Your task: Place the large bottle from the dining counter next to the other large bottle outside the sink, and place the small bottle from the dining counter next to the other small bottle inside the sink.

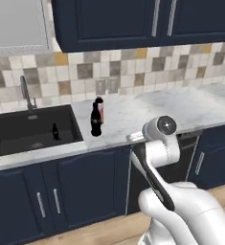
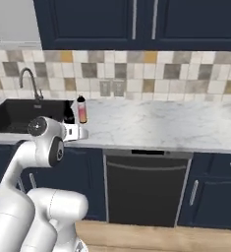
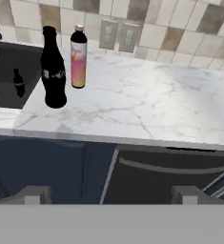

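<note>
Nearest: gripper hangs in front of the cabinet fronts, below the worktop edge. Fingers spread wide apart, nothing btwn them, nothing held. In the right base view the white arm bends up from lower left, elbow level w/ the worktop edge; the hand end juts out just under the bottles.

Next back: navy cabinets w/ silver handles, and a dark dishwasher front under the worktop, to the right of the sink cabinet. Wood floor at the bottom.

Then the marble worktop, white w/ grey veins. Black cola bottle stands upright on it, small pale logo, close to the sink's right rim. Just beside it, a bit further back toward the wall, the pink bottle also upright, light cap. The two look near touching in the left base view; in the hand view a thin gap shows. Both outside the basin.

Left of them: black sink, sunk into the worktop. Tiny dark bottle stands upright inside on the basin floor, toward the right wall; same one seen in the hand view. Well apart from the two big bottles, lower than them.

Furthest: grey curved faucet behind the sink, tiled backsplash in beige, grey, yellow, w/ a double outlet plate right behind the bottles. Navy upper cabinets above.
</note>
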Available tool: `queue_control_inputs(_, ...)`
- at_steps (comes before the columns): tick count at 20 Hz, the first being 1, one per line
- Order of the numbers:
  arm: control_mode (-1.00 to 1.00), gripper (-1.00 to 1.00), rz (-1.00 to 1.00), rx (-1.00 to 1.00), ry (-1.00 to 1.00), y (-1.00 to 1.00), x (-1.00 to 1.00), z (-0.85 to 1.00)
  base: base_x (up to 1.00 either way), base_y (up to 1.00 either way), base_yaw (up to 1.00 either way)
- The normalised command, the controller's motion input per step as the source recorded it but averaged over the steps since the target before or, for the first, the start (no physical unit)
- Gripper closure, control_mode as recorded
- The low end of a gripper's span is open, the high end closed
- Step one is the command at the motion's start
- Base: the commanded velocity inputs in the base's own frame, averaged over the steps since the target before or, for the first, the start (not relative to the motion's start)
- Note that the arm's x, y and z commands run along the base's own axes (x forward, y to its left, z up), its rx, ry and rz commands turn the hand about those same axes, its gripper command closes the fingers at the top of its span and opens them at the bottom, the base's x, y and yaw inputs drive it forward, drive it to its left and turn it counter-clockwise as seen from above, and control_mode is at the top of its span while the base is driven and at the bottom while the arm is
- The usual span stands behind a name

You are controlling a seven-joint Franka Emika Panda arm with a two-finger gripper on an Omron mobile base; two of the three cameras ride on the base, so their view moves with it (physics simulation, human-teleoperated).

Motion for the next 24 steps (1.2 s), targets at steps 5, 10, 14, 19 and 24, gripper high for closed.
queue_control_inputs(5,1.0,-1.0,0.0,0.0,0.0,0.0,0.0,0.0,0.08,0.0,-0.56)
queue_control_inputs(10,1.0,-1.0,0.0,0.0,0.0,0.0,0.0,0.0,0.32,0.0,-0.49)
queue_control_inputs(14,1.0,-1.0,0.0,0.0,0.0,0.0,0.0,0.0,0.29,-0.06,-0.45)
queue_control_inputs(19,1.0,-1.0,0.0,0.0,0.0,0.0,0.0,0.0,0.29,-0.18,-0.44)
queue_control_inputs(24,1.0,-1.0,0.0,0.0,0.0,0.0,0.0,0.0,0.25,-0.2,-0.45)
